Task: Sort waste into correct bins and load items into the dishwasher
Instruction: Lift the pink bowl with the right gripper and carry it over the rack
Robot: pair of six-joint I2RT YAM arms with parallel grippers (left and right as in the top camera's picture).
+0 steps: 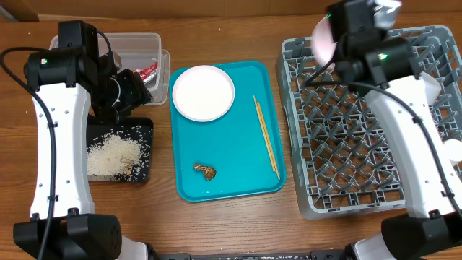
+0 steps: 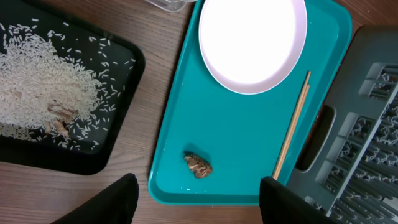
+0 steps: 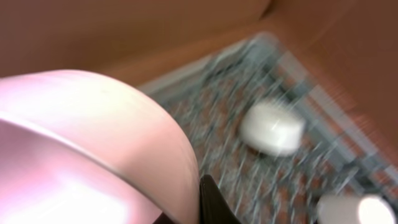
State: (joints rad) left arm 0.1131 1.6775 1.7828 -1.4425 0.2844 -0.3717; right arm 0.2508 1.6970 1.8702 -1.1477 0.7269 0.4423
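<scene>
wooden table (image 1: 231, 224) | clear tub (image 1: 137, 37) seated far left | black tray (image 1: 150, 155) laid left, just near of tub | teal tray (image 1: 231, 144) placed centre | grey dish rack (image 1: 303, 195) set right, just beside teal tray

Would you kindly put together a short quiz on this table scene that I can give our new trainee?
1. True or false: the rice lies in the black tray.
2. What does the right claw hold? A. the pale pink bowl B. the chopsticks C. nothing
3. Fill in the blank: the brown scrap lies on the ____ serving tray.
Key: 1 true; 2 A; 3 teal.
</scene>
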